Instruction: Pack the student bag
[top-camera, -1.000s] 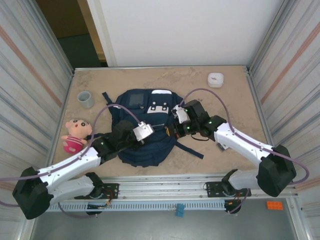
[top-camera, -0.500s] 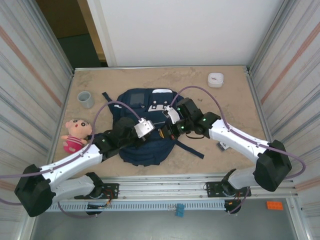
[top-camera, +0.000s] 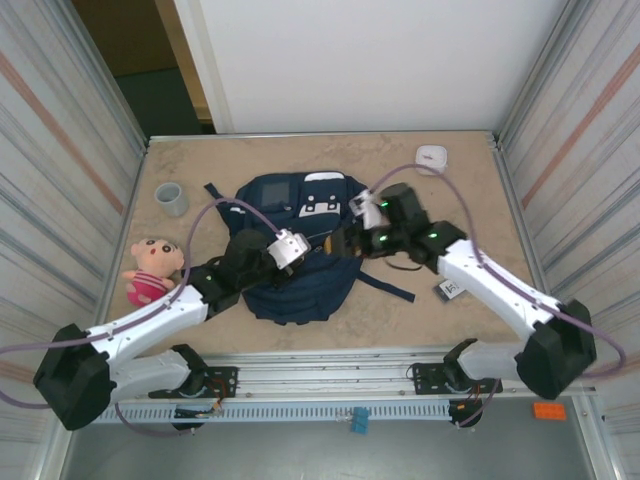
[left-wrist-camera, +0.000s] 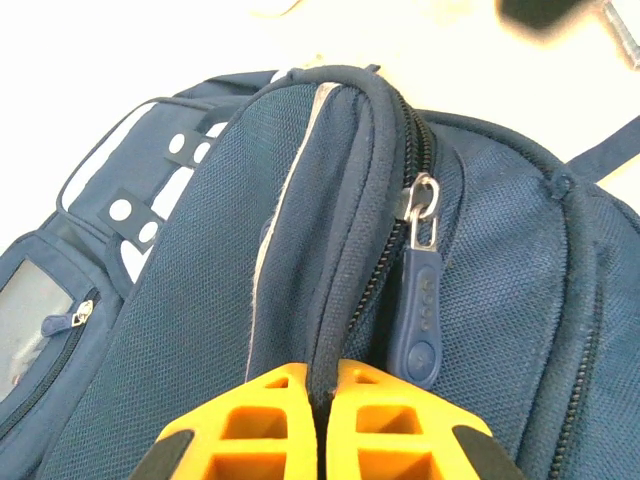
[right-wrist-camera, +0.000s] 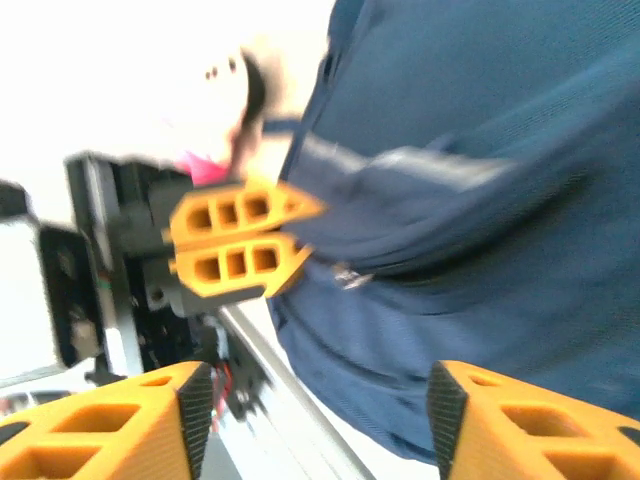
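The student bag (top-camera: 290, 270), a navy backpack with white patches near its top, lies flat in the middle of the table. My left gripper (top-camera: 308, 244) is shut on the piped edge of the bag's zip opening (left-wrist-camera: 345, 220), its orange fingertips (left-wrist-camera: 270, 410) pinching the fabric. A blue zip pull (left-wrist-camera: 422, 310) hangs just right of that edge. My right gripper (top-camera: 342, 241) faces the left one over the bag's right side. Its jaws stand wide open with nothing between them (right-wrist-camera: 315, 420), and the bag (right-wrist-camera: 480, 200) lies beyond. The left gripper's fingers (right-wrist-camera: 240, 240) show ahead of it.
A plush doll (top-camera: 150, 268) lies at the table's left edge, with a grey cup (top-camera: 170, 198) behind it. A small white container (top-camera: 432, 155) sits at the back right. Corrugated metal walls close in both sides, and a rail (top-camera: 330, 385) runs along the near edge.
My right gripper has opened and risen. My left gripper has moved slightly away and up, still pinching the bag's edge, and the bag has shifted with it.
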